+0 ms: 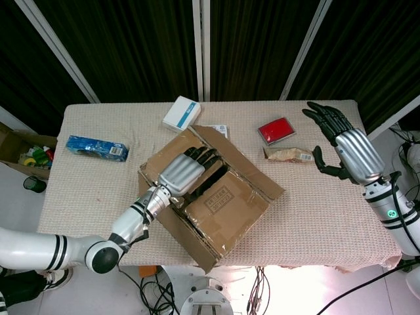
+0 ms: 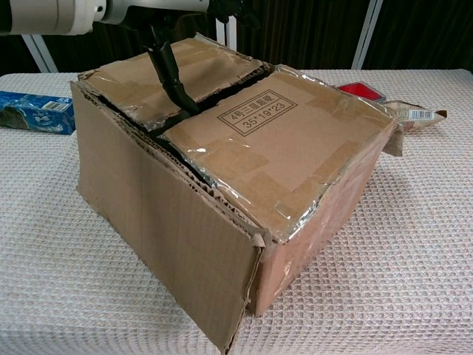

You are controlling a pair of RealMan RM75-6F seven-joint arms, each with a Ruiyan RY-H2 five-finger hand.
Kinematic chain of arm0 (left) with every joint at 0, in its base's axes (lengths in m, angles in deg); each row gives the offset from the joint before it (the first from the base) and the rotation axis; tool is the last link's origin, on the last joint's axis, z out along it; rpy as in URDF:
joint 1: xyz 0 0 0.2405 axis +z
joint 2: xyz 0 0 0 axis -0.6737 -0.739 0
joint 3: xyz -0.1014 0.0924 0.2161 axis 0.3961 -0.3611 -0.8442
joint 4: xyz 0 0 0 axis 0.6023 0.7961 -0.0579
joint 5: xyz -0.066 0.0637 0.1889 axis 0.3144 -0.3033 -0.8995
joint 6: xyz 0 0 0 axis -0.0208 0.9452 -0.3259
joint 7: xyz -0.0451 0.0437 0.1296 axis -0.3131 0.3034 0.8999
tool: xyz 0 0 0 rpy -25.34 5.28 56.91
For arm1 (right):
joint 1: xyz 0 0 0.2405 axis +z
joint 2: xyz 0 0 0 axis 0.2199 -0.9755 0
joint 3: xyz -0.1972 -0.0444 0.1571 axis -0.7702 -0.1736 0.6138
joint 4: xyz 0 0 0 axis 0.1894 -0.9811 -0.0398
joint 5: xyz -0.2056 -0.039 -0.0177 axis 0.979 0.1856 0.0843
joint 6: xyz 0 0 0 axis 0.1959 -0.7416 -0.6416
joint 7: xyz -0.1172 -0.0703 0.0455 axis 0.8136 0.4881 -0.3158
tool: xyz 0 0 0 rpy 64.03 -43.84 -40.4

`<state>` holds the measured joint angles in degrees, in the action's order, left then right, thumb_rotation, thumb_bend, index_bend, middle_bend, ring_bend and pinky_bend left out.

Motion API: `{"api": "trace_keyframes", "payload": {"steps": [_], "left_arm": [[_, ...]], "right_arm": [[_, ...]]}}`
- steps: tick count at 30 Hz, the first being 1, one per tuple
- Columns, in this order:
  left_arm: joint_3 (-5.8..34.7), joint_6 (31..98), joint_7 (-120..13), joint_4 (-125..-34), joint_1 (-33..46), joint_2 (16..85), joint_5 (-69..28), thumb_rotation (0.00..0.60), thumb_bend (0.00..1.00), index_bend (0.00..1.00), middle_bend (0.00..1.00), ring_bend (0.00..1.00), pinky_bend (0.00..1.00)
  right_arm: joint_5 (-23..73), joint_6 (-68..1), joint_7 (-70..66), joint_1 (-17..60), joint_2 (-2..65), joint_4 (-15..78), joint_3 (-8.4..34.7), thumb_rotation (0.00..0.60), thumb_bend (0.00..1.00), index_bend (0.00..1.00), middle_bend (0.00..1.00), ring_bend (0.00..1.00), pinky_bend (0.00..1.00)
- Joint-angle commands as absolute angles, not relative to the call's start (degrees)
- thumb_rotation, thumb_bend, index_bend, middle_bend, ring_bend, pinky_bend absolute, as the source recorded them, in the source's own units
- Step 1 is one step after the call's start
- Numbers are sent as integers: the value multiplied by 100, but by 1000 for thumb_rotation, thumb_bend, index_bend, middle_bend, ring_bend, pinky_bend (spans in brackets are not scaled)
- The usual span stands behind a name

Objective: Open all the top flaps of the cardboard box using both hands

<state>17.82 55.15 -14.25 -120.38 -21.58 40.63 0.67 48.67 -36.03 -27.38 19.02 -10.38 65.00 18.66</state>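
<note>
Both arms are glossy white tubes with black rings at the joints. The left arm has two black bands on its forearm and a round dark grey cap at the elbow joint. A thin black cable runs along its narrow wrist part. The silver, ribbed left hand (image 1: 182, 172) has black fingers (image 1: 209, 157); the chest view shows only one black finger (image 2: 171, 78) and a white piece of the arm. The silver right hand (image 1: 346, 150) has the same ribbed metal back and black fingers. Below it, the white right forearm carries a small green round mark and black bands.
</note>
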Motion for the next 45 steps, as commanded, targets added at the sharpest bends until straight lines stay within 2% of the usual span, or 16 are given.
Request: {"api": "trace_keyframes", "payload": {"steps": [1, 5, 13, 17, 25, 31, 35, 39, 45], "left_arm": [[1770, 5607, -1348, -12107, -2295, 4147, 314, 489, 61, 0, 0, 0, 134], [1710, 5895, -1151, -12125, -2378, 4255, 357, 465, 61, 0, 0, 0, 128], [1264, 6534, -245, -11943, -2502, 4729, 404, 462, 61, 0, 0, 0, 106], [1197, 6822, 45, -11841, -2526, 4932, 366, 466, 65, 0, 0, 0, 104], [993, 7644, 904, -11587, -2481, 5264, -56, 464, 121, 0, 0, 0, 102], [844, 8011, 1578, -11561, -2438, 5405, -201, 460, 195, 0, 0, 0, 102], [826, 8310, 1934, -11621, -2389, 5481, -362, 466, 294, 0, 0, 0, 103], [866, 8671, 2255, -11762, -2306, 5479, -550, 468, 308, 0, 0, 0, 103], [1095, 8948, 2384, -11846, -2184, 5398, -640, 513, 336, 0, 0, 0, 103]], "right_arm": [[4867, -3600, -2764, 1898, -1044, 6474, 1864, 600, 684, 0, 18, 0, 0], [4860, -3586, -2811, 1905, -1037, 6423, 1867, 600, 684, 0, 19, 0, 0], [4855, -3538, -2848, 1917, -953, 6270, 1831, 600, 684, 0, 19, 0, 0], [4772, -3504, -2856, 1923, -920, 6189, 1836, 600, 684, 0, 18, 0, 0], [4768, -3493, -2830, 1913, -881, 6083, 1813, 600, 685, 0, 18, 0, 0], [4801, -3454, -2875, 1933, -841, 6050, 1791, 600, 685, 0, 19, 0, 0], [4825, -3429, -2852, 1947, -813, 6029, 1772, 600, 685, 0, 18, 0, 0], [4830, -3460, -2845, 1942, -807, 6034, 1778, 600, 685, 0, 18, 0, 0], [4853, -3481, -2840, 1938, -810, 6057, 1774, 600, 684, 0, 18, 0, 0]]}}
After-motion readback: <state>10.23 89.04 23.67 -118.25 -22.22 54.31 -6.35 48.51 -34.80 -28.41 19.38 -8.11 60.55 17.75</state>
